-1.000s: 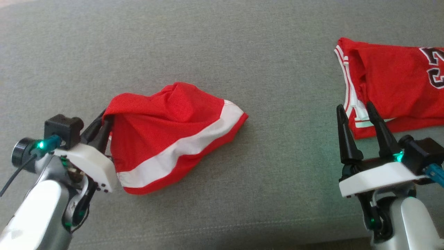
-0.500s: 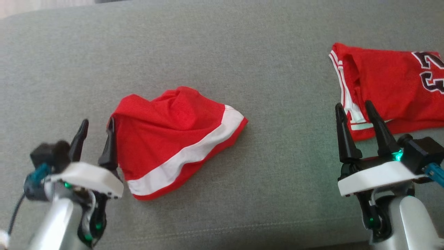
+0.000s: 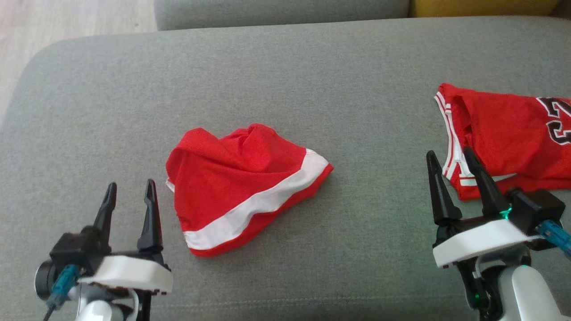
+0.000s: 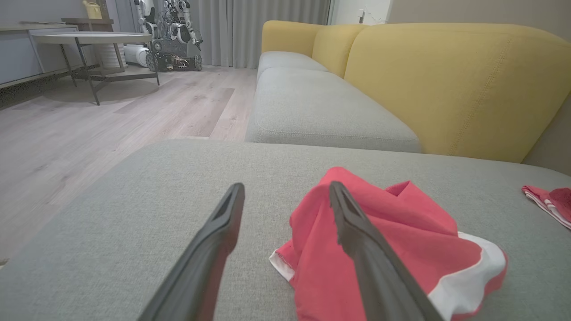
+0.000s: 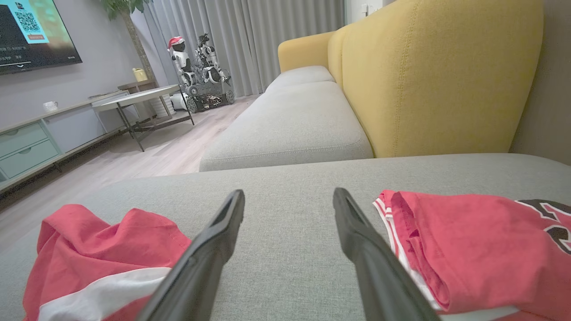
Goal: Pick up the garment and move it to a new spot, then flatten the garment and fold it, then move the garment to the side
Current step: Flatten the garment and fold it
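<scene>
The garment point(image 3: 241, 178) is a crumpled red piece with a broad white stripe, lying loose on the grey cushion point(image 3: 312, 80). My left gripper point(image 3: 131, 183) stands open just left of it, a small gap from the fabric, with nothing between its fingers. In the left wrist view the garment point(image 4: 379, 249) lies behind and to the right of the right finger, and the left gripper point(image 4: 286, 186) frames bare cushion. My right gripper point(image 3: 448, 151) is open at the lower right, far from the garment point(image 5: 89, 249). In its own view the right gripper point(image 5: 289, 192) is empty.
A red jersey point(image 3: 504, 133) with white trim and dark numerals lies flat at the right, just past my right fingertips; it is also in the right wrist view point(image 5: 468, 249). The cushion's rounded left end drops to wooden floor point(image 3: 67, 18). A yellow backrest point(image 4: 446, 80) stands behind.
My left gripper opened, let go of the garment's left edge and drew back toward me. The garment stayed crumpled. The head camera tilted, shifting the whole picture down.
</scene>
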